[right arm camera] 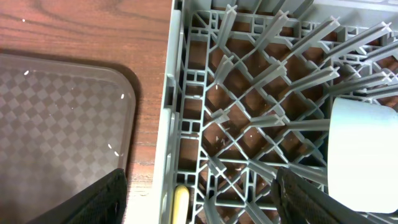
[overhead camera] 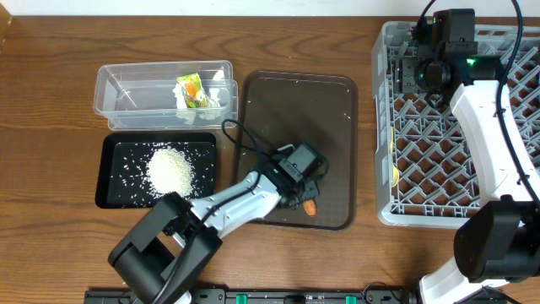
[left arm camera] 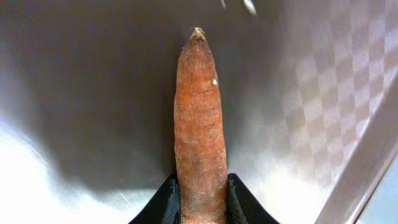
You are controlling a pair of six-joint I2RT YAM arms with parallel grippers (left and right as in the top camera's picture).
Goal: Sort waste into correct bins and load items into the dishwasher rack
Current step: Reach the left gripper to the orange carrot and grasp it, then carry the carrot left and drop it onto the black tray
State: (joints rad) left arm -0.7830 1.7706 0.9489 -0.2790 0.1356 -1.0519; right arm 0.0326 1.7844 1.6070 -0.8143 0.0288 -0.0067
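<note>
Looks to me like a robotics lab bench dressed up as a kitchen, not a real kitchen. Two black-and-white robot arms, the left arm (overhead camera: 232, 203) and the right arm (overhead camera: 485, 127), work at a wood-grain table (overhead camera: 51, 101). Black cables (overhead camera: 245, 139) loop off them and a green light (overhead camera: 470, 61) glows on the right one. The kitchen stuff sits straight on the tabletop: a grey dishwasher rack (overhead camera: 386, 127), a brown serving tray (overhead camera: 337, 127), a clear tub (overhead camera: 110, 84) and a black tray (overhead camera: 114, 194) with a heap of rice (overhead camera: 173, 169).
</note>
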